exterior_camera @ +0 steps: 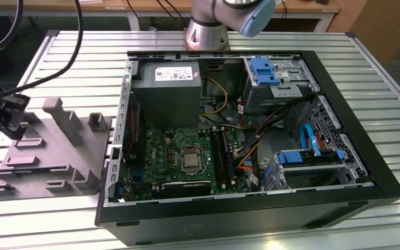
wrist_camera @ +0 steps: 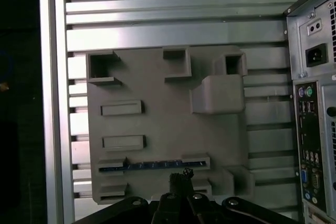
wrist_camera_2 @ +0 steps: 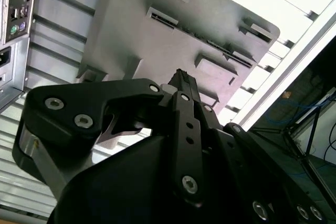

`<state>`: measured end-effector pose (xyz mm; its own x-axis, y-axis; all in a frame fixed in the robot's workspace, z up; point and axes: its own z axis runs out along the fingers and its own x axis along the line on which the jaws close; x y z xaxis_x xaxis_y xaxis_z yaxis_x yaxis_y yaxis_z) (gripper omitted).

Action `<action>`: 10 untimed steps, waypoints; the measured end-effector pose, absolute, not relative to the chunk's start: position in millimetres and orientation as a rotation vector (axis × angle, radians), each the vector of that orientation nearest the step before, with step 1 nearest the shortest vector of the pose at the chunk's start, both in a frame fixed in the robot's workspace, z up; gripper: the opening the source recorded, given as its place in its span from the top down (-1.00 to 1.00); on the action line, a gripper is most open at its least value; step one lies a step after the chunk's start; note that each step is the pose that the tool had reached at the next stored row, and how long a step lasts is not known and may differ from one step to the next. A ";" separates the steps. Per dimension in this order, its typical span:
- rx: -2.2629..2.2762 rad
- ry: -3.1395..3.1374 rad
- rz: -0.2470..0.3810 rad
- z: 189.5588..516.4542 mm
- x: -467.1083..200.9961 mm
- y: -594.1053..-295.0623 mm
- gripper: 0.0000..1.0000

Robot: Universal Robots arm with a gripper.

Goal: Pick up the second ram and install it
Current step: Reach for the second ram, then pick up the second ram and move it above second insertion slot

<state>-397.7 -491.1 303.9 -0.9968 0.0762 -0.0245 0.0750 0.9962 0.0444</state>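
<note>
First wrist view gives us the grey holder (wrist_camera: 157, 124), the second ram (wrist_camera: 152, 165) on edge in its slot, lengthwise along the table slats (wrist_camera: 157, 30). The gripper (wrist_camera: 181, 176) beside it is pressed together, empty. At the exterior view's right, the computer case (exterior_camera: 255, 213) holds a motherboard (exterior_camera: 179, 148).

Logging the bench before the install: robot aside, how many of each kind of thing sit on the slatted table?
Computer case: 1
Grey holder: 1
Blue ram stick, in the holder: 1
Total: 3
</note>
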 end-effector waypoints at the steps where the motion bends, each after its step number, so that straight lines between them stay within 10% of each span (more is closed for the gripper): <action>1: 0.118 3.113 0.068 302.2 -398.1 -491.4 0.79; 10: 0.118 3.112 0.068 297.1 -399.0 -492.3 0.79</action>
<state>-399.0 -492.3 297.1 -0.9968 0.0762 -0.0245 0.0751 0.9962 0.0444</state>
